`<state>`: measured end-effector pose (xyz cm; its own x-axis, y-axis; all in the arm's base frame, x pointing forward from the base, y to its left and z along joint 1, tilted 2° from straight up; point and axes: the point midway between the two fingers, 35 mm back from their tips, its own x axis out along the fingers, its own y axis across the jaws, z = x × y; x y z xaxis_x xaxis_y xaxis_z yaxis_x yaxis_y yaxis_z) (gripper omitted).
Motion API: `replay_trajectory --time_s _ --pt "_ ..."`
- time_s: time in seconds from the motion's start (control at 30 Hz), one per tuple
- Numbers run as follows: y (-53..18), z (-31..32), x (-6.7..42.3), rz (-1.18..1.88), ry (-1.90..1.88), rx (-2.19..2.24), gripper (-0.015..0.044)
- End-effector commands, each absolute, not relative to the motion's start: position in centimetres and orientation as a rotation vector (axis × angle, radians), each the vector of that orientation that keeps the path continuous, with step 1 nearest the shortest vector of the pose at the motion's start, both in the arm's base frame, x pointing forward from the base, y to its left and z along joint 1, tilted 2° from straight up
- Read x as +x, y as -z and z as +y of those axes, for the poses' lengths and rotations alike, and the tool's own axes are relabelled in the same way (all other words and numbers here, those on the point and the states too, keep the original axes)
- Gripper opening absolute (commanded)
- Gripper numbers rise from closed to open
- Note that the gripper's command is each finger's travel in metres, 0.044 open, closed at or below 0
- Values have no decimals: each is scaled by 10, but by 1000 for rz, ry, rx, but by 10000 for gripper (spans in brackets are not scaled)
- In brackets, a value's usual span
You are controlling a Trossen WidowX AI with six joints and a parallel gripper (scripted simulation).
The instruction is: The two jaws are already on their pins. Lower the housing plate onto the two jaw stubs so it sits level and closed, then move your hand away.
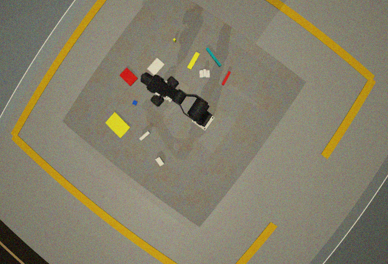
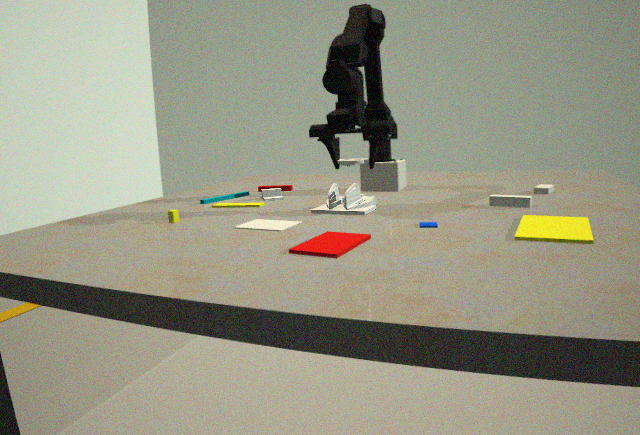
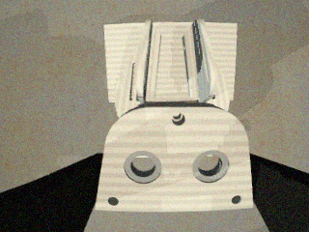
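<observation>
My gripper is shut on the white housing plate, a flat plate with two ringed holes, rounded at one end. It is held roughly level, clearly above the jaws with a visible gap in the exterior view. The left jaw and the right jaw stand upright side by side on a white base. In the wrist view the plate covers the near end of the base; the stubs cannot be made out. In the top view the arm hides most of the assembly.
Around the base lie a white flat tile, a red tile, a blue piece, a yellow tile, a yellow bar, a teal bar and a white bracket.
</observation>
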<state>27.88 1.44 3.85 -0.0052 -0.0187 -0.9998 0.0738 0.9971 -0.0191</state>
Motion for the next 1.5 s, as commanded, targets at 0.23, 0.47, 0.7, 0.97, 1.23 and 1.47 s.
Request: replay_trajectory --time_s 0.23,0.47,0.7,0.97,1.23,1.47 --pt "-37 16 277 1578 59 33 351" --pt "-37 16 277 1578 59 33 351" --pt "-37 16 277 1578 59 33 351" --pt "-38 11 263 1579 58 31 351" --pt "-38 11 263 1579 58 31 351" --pt "-38 11 263 1579 58 31 351"
